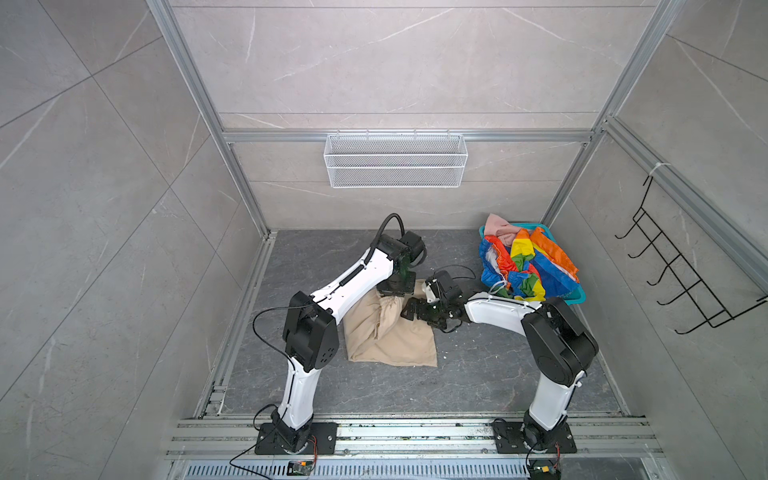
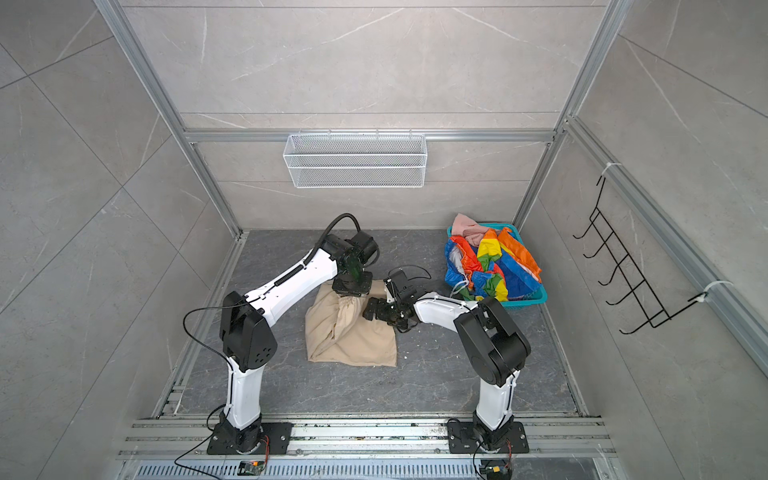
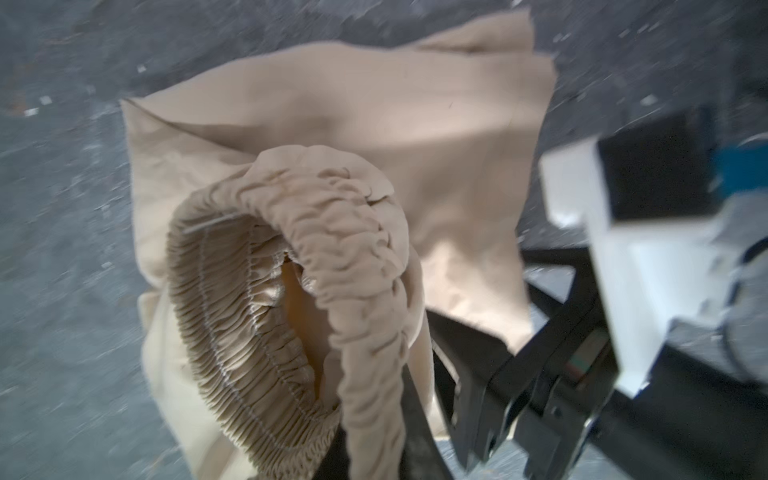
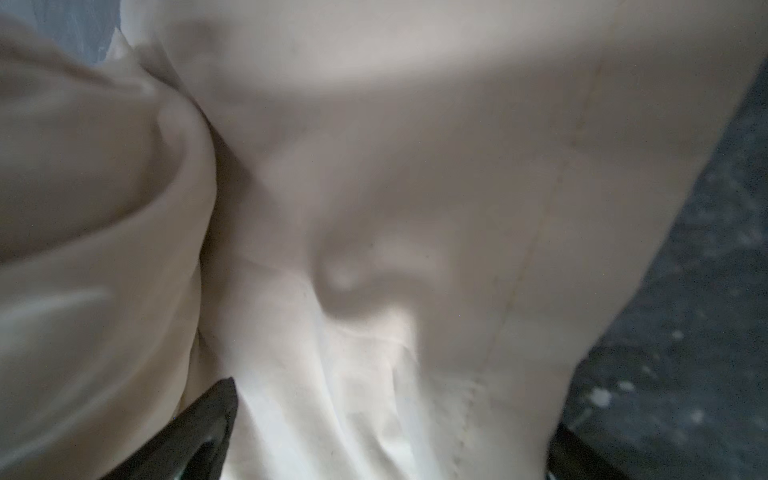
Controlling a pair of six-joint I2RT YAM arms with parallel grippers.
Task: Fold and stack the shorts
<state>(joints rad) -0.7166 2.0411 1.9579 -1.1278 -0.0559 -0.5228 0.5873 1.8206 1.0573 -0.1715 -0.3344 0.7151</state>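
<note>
The floor lies open in front and to the left. The beige shorts sprawl mid-floor between the 2 arms. At the back right, the basket holds the rainbow shorts and pink shorts. The left gripper pinches the beige waistband. The right gripper, jaws wide, straddles the cloth's right edge.

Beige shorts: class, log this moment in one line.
left gripper: pinching waistband of beige shorts | right gripper: open over fabric | rainbow shorts, pink shorts: in teal basket

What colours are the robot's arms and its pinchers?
The left arm and right arm are white shells with black joints. A ribbed black hose arches over the left one, with a thin black cable lower down. The right gripper is black.
</note>
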